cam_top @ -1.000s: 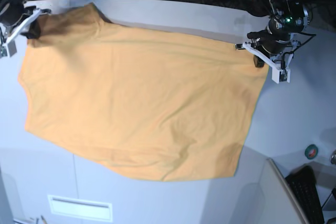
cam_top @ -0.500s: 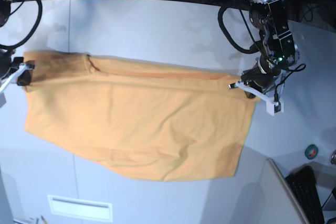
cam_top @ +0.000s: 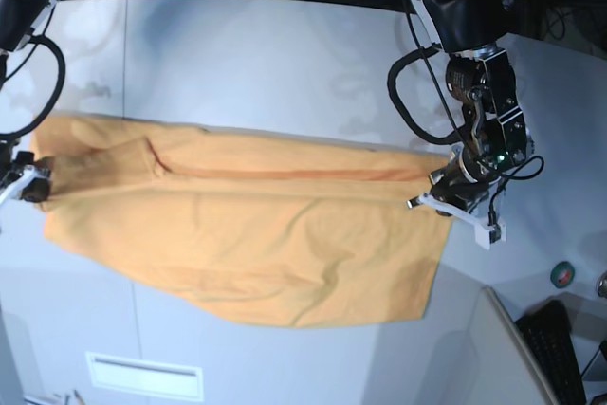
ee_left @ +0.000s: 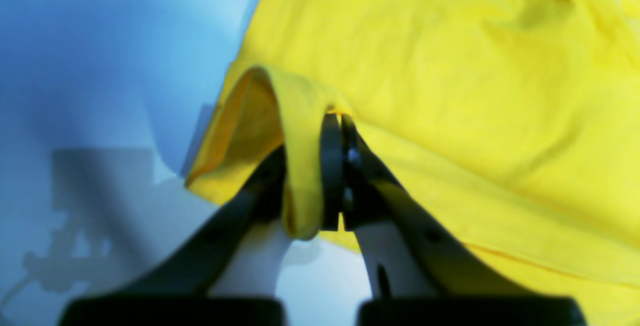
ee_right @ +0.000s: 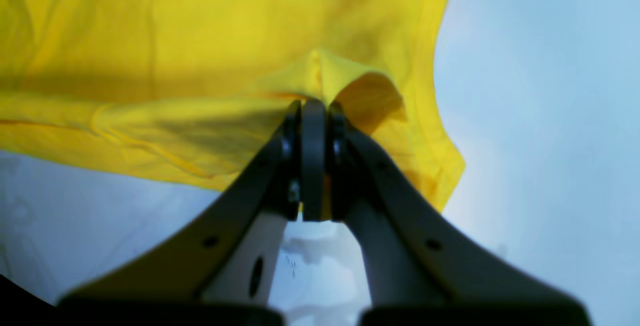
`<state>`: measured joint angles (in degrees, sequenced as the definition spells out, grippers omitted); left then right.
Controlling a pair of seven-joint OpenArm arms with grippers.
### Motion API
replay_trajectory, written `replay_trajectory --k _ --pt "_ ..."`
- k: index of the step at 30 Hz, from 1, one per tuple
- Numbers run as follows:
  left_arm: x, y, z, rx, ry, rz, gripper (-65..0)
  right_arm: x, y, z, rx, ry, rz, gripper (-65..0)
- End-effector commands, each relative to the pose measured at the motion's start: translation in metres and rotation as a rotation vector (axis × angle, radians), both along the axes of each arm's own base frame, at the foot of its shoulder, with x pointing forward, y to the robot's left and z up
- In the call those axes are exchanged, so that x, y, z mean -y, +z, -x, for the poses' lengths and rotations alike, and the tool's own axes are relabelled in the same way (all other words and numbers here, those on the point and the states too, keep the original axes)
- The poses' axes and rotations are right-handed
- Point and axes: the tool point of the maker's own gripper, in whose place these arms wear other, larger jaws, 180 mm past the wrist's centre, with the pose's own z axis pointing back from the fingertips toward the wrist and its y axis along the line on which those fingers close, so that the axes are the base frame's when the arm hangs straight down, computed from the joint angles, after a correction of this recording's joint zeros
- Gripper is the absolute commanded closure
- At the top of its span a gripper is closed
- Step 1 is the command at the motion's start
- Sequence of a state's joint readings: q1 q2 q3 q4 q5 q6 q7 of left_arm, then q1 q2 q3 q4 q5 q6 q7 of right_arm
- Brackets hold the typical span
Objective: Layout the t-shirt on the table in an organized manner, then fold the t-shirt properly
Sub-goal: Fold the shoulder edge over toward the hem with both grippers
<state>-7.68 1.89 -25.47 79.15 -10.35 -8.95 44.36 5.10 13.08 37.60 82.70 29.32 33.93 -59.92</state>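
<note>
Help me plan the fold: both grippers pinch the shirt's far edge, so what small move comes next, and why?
Probably carry it on toward the near hem. The left gripper and right gripper are shut on the t-shirt, whose folded-over edge sits only partway across, with the near hem uncovered.

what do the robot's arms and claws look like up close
Both arms are black, with thick black cables looping along them. The left arm's wrist shows a small green light. The left claw and right claw look alike: two slim fingers, white on the inner face with dark outer ribs, small round holes along them, tipped with rounded black pads.
</note>
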Motion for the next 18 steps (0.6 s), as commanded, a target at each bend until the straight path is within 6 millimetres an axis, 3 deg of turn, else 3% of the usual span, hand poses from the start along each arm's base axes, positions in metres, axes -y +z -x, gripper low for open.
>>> replay_trajectory --k 1,5,12,18 --pt "-0.004 0.022 -0.019 0.073 0.006 -0.012 0.0 0.007 0.019 -0.015 0.063 -0.004 0.017 0.0" --pt "-0.004 0.029 -0.03 0.091 0.006 -0.012 0.0 0.004 0.022 -0.028 0.064 0.012 0.029 0.0" --pt "-0.001 0.015 -0.048 0.103 0.027 0.017 0.0 -0.005 0.008 -0.055 0.063 0.037 0.069 0.0" --pt "0.0 -0.007 -0.058 0.088 0.078 0.039 0.0 -0.005 -0.003 -0.06 0.054 0.025 0.033 0.0"
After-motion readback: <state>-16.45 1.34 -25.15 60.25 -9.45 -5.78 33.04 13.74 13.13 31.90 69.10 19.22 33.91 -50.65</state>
